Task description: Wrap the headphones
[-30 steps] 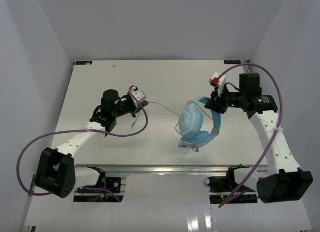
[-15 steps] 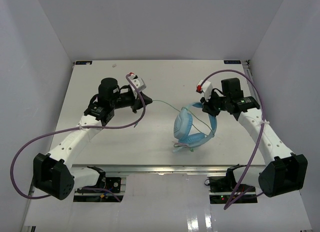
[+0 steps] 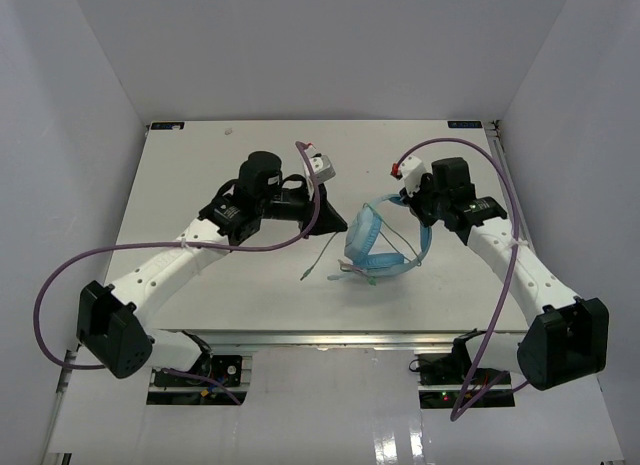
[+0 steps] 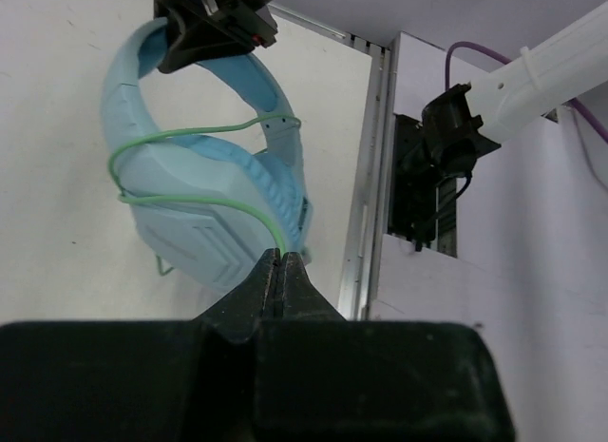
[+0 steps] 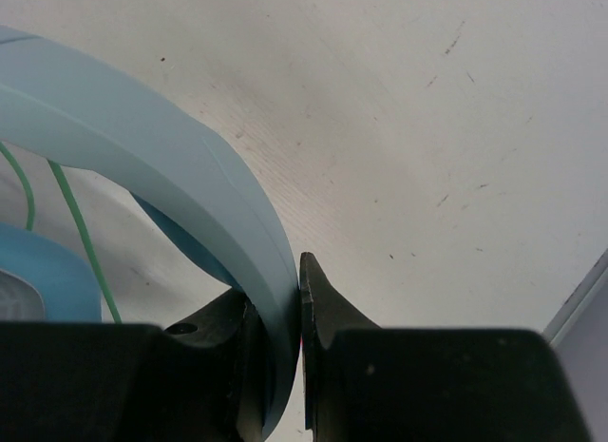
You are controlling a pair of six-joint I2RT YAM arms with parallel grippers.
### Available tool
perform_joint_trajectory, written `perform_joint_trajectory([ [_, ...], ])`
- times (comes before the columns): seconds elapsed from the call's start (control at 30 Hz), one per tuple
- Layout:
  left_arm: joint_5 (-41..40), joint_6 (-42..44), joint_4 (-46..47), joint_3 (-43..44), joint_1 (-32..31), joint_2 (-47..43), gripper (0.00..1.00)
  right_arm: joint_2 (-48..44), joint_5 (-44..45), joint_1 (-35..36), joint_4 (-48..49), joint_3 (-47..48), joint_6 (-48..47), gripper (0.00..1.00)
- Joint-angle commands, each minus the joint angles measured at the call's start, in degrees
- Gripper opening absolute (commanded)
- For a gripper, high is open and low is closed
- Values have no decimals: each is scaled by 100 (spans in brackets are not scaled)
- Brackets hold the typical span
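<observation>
Where the two arms meet over the right-hand middle of the desk (image 3: 180, 185), the headphones (image 3: 372, 247) hang between them. They are held up by the band, and their lower ear cup (image 3: 385, 268) is down by the desk surface; from above I cannot quite tell whether it touches.

The right pincer (image 5: 285, 290) is clenched on the headband (image 5: 161, 157). In its own camera the pale blue band runs down between the two black fingers, squeezed at its edge. From overhead that right pincer (image 3: 408, 199) sits at the far side of the headphones, at the top of the arc.

The left pincer (image 4: 279, 261) is also clenched. Its tips are pressed together on the thin green cable (image 4: 199, 130), which comes out from between them and climbs toward the headphones. In the left wrist view the cable makes two loops, one across the big angular ear cup (image 4: 195, 238) and one higher over the arm of the headband. Beyond the headphones, the right arm's black fingers show at the top of that view, on the band.

From overhead the left pincer (image 3: 338, 226) lies just beside the headphones on their left. A loose length of cable hangs from it above the desk and ends nearer the front edge. Thick purple cables (image 3: 60, 275) arc from both arms.
</observation>
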Motion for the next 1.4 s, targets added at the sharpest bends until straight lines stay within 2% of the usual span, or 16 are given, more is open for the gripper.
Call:
perform_joint_trajectory([
  [0.0,23,-956,-73,496,-196,310,0,-31,897,266,926,-37,679,8],
  [0.2,-83,-1660,-100,1009,-226,795,0,5,1561,572,1260,-181,1017,8],
  [0.47,-361,-2422,-2,1194,-333,1288,0,240,1526,638,1257,-41,1621,8],
  [0.83,-1132,-2575,358,967,-898,1506,0,612,754,629,894,253,2545,8],
  [1.0,-1713,-2554,383,663,-1069,1343,0,722,556,569,794,448,2957,8],
  [1.37,-2699,-2509,626,193,-1289,1239,0,714,379,466,727,626,3155,8],
])
